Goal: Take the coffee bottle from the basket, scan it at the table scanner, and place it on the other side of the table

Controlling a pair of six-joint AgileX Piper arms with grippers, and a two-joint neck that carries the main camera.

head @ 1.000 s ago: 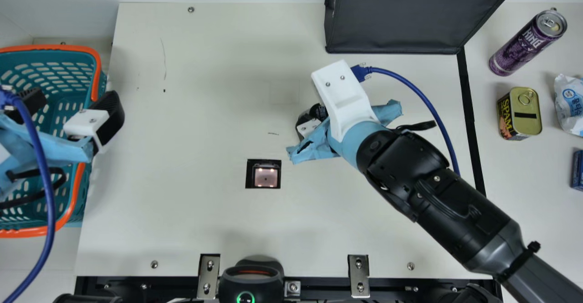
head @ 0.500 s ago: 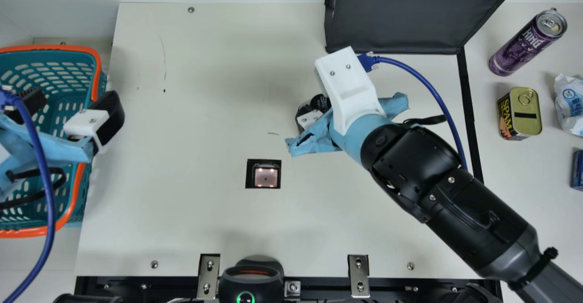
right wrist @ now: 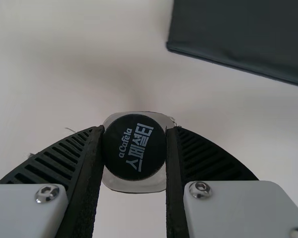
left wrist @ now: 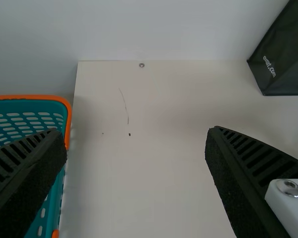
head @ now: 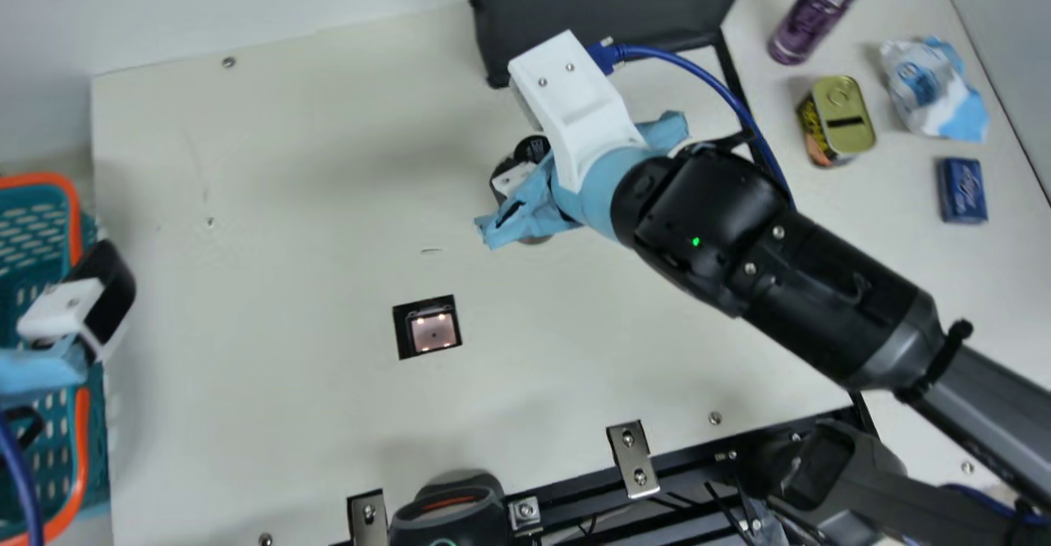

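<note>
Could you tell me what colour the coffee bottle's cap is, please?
Black, best seen in the right wrist view.

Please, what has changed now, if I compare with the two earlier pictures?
The right gripper carried the coffee bottle farther from the scanner, toward the bag. The camera also turned. No new grasp or release is visible. The left gripper near the basket, the purple can and the gold-topped tin stayed put.
</note>
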